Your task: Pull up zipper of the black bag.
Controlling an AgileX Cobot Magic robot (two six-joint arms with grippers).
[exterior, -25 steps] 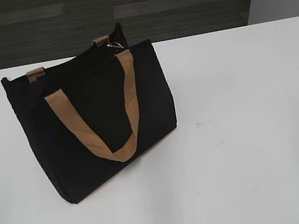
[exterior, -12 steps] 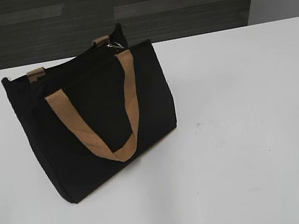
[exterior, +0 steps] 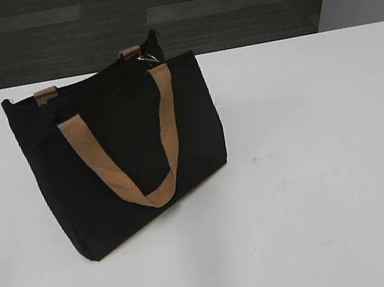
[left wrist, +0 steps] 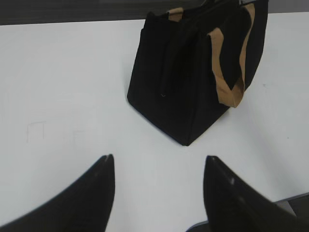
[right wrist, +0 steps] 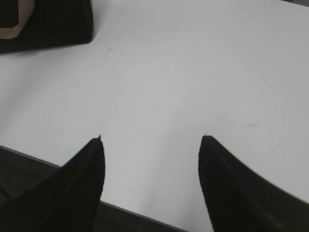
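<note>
The black bag (exterior: 127, 155) stands upright on the white table (exterior: 315, 166), left of centre, with tan webbing handles; one handle hangs down its front. The zipper, a small silver pull with a ring (exterior: 148, 58), sits at the bag's top far right end. In the left wrist view the bag (left wrist: 193, 82) stands ahead and to the right of my left gripper (left wrist: 159, 159), which is open and empty above the table. In the right wrist view only the bag's lower corner (right wrist: 53, 24) shows at top left; my right gripper (right wrist: 150, 138) is open and empty, far from it.
The table's far edge (exterior: 271, 41) meets dark carpet behind the bag. The near table edge (right wrist: 43, 162) shows under my right gripper. A few faint marks (exterior: 258, 159) lie on the table right of the bag.
</note>
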